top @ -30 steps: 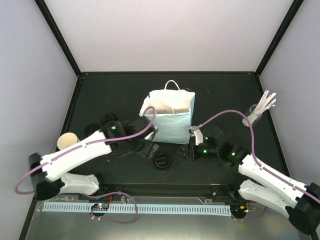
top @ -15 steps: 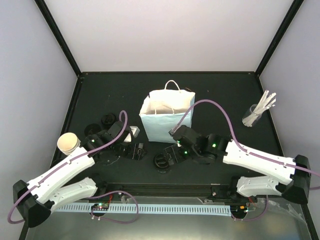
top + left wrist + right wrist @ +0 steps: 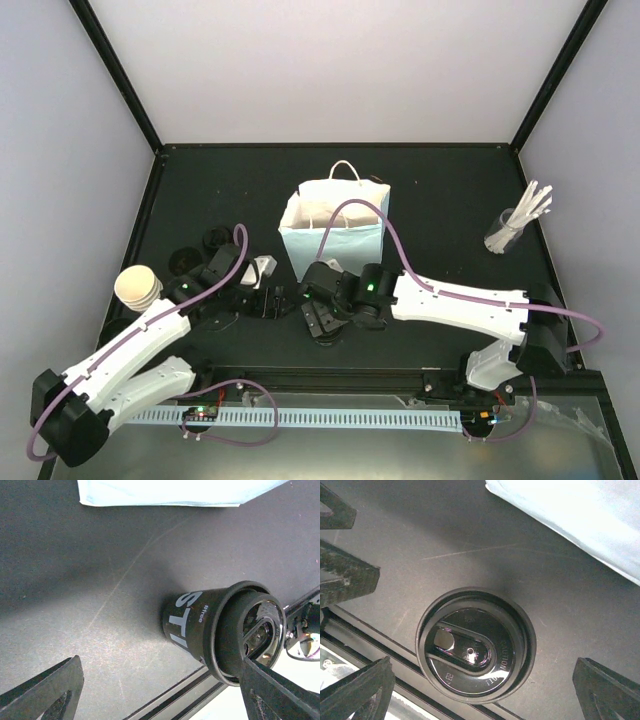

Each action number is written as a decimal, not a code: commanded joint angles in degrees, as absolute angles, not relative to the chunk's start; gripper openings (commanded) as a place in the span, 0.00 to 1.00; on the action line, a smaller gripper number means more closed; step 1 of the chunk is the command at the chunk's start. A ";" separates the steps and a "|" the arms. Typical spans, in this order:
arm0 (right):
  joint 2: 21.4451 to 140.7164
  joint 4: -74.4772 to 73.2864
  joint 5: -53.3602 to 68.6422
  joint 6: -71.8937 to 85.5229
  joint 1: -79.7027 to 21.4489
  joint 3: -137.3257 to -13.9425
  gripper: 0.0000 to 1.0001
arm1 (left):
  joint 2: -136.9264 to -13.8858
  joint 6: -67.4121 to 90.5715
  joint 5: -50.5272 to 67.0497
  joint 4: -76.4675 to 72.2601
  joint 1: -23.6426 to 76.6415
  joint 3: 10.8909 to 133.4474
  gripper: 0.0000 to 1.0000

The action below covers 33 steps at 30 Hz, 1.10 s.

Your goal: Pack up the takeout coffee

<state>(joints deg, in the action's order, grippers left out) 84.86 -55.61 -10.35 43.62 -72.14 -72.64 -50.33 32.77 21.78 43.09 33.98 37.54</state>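
A takeout coffee, here a black cup (image 3: 192, 622) with white lettering and a black lid (image 3: 472, 650), stands on the dark table near the front edge. My right gripper (image 3: 480, 695) hovers over it, open, with the lid between its wide-set fingers and not touched. In the top view that right gripper (image 3: 318, 318) hides most of the cup. My left gripper (image 3: 160, 695) is open just left of the cup, and its right finger (image 3: 280, 690) overlaps the lid's edge. In the top view the left gripper (image 3: 272, 298) is empty. A stack of cream paper cups (image 3: 137, 287) stands without a lid at the far left.
The light-blue paper bag (image 3: 340, 235) with white handles stands open behind both grippers. Loose black lids (image 3: 215, 240) lie at the left. A glass of white sticks (image 3: 510, 228) is at the back right. The table's front rail (image 3: 200, 692) runs just beyond the black cup.
My right arm swung left from beside the bag to above the lidded black cup and its jaws opened wide. My left arm drew back from the bag toward the left.
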 commanded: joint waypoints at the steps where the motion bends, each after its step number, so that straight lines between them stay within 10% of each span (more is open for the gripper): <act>1: 86.27 -56.97 -11.25 44.78 -72.59 -74.89 1.00 | -51.28 31.55 26.48 39.27 33.33 36.55 0.87; 33: 90.13 -55.29 -9.86 50.16 -74.21 -74.75 0.97 | -57.44 31.42 30.62 30.99 33.52 33.30 0.84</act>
<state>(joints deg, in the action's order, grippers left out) 92.58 -56.14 -8.88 50.02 -73.91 -74.39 -57.30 32.01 28.80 33.08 33.76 33.19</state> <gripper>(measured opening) 0.968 0.844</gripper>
